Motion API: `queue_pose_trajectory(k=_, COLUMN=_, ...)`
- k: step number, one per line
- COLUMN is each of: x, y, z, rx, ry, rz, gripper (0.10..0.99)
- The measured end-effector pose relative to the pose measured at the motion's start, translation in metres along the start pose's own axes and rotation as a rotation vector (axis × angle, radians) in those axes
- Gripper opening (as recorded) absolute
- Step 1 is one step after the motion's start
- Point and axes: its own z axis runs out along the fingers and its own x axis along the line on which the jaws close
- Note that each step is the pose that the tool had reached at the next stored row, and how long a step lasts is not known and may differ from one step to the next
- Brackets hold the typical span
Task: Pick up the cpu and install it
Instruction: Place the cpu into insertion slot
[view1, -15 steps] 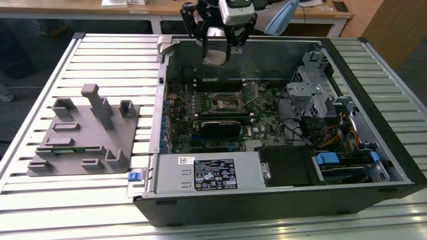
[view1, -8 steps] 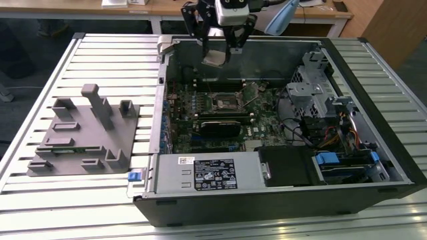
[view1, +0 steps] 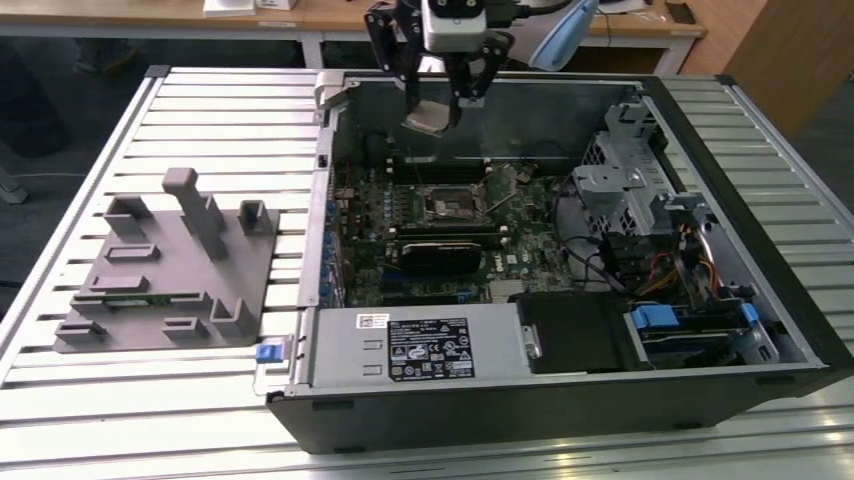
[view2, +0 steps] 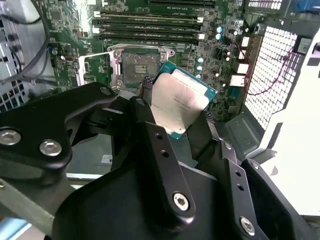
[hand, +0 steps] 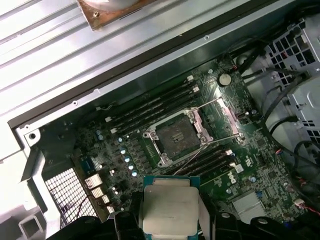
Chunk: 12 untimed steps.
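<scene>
My gripper (view1: 437, 112) hangs over the back of the open computer case (view1: 561, 250), shut on the cpu (view1: 429, 121), a small square chip with a silvery metal top. The cpu (view2: 179, 100) sits tilted between the black fingers (view2: 150, 131) in the second wrist view, and the cpu (hand: 170, 206) shows flat in the first wrist view. The motherboard socket (view1: 451, 205) lies open below and nearer the front than the chip, its metal frame lifted. In both wrist views the socket (hand: 176, 135) is bare, its socket (view2: 140, 64) contacts exposed.
A grey plastic fixture (view1: 167, 270) with upright blocks sits on the slatted table at the exterior view's left. Inside the case are memory slots (hand: 150, 107), a drive cage (view1: 627, 180), cables (view1: 667, 270) and a power supply (view1: 414, 345) at the front.
</scene>
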Motion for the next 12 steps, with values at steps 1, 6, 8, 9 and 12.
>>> queue_pose_trajectory(k=1, x=0.0, y=0.0, z=0.0001, rx=0.0, ry=-0.0003, rz=0.012, gripper=0.529)
queue_pose_trajectory(k=6, x=0.0, y=0.0, z=0.0005, rx=0.001, ry=-0.0018, rz=0.075, gripper=0.529)
queue_pose_trajectory(k=8, x=0.0, y=0.0, z=0.0006, rx=0.001, ry=-0.0023, rz=0.1, gripper=0.529)
queue_pose_trajectory(k=9, x=0.0, y=0.0, z=0.0007, rx=0.001, ry=-0.0026, rz=0.112, gripper=0.529)
queue_pose_trajectory(k=12, x=0.0, y=0.0, z=0.0009, rx=0.002, ry=-0.0035, rz=0.15, gripper=0.529)
